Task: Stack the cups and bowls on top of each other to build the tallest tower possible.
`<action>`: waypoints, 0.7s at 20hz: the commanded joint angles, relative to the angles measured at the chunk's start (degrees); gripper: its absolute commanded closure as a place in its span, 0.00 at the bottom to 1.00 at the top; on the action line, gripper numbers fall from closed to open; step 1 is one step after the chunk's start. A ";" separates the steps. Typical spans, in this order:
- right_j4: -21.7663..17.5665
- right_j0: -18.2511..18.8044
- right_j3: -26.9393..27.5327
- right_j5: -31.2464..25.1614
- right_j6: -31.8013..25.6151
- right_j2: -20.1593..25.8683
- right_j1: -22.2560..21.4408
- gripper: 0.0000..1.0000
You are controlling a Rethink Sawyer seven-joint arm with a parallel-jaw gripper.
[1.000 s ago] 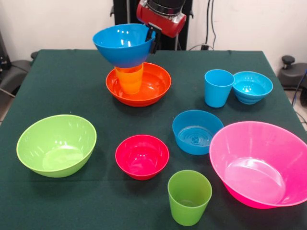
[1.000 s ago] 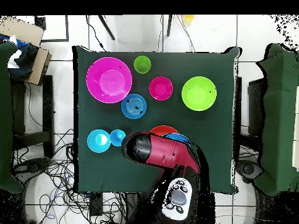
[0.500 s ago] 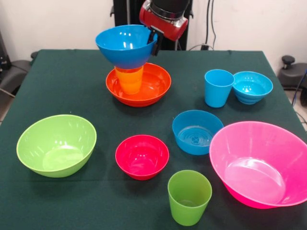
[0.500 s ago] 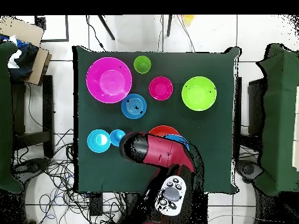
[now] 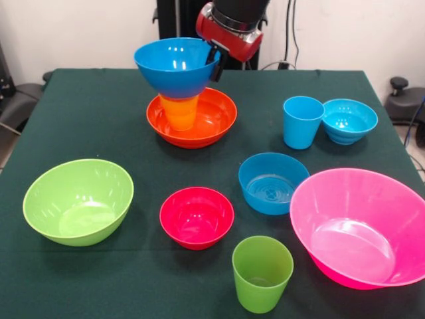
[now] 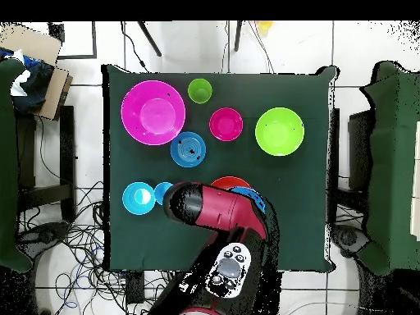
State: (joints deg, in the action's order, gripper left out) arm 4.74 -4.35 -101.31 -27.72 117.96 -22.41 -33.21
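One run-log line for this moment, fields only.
gripper: shut on large blue bowl rim | bowl: atop orange cup | cup: upright in wide orange bowl | other cups, bowls: unstacked

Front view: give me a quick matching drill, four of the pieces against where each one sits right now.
Things:
1. orange cup
2. large blue bowl
3. light blue cup
4. green cup

Places:
A. beside the small turquoise bowl
B. nearest the camera, in front of the small red bowl and the pink bowl
C. standing inside the wide orange bowl
D. on top of the orange cup, with the end effector at its rim

Pairs: 1-C, 2-D, 3-A, 4-B
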 commanded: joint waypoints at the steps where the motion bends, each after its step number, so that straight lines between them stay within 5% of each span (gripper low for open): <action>1: 2.44 -1.06 4.77 -2.21 11.53 1.60 2.50 1.00; 14: 3.06 -0.94 4.80 -1.14 10.92 1.51 2.84 1.00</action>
State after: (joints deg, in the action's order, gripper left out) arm 5.89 -4.93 -99.99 -27.73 118.96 -23.89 -31.44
